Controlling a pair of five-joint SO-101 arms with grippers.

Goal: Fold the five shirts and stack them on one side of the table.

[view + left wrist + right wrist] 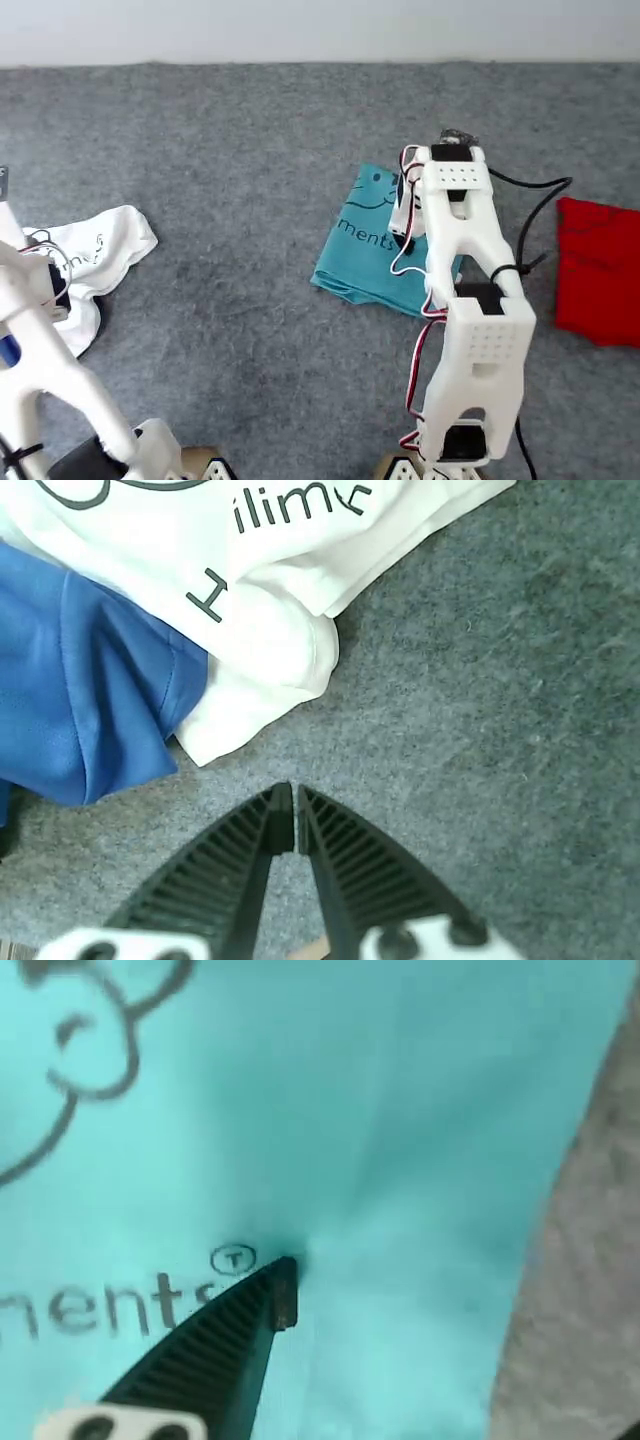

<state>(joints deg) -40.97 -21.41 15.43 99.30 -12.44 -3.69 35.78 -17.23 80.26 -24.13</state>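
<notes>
Right gripper [284, 1292], perhaps against teal shirt [430, 1140]

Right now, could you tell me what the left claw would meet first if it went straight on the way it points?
Most likely the bare grey mat: the shut left claw points down at it, just short of the white shirt's rounded fold. Its height above the mat is unclear.

Grey felt-like table cover [230, 150] under me: fibrous, lightly mottled. Pale wall strip [300, 30] runs along its far edge. Small dark object [3, 182] at the cover's edge, too cropped to identify.
</notes>
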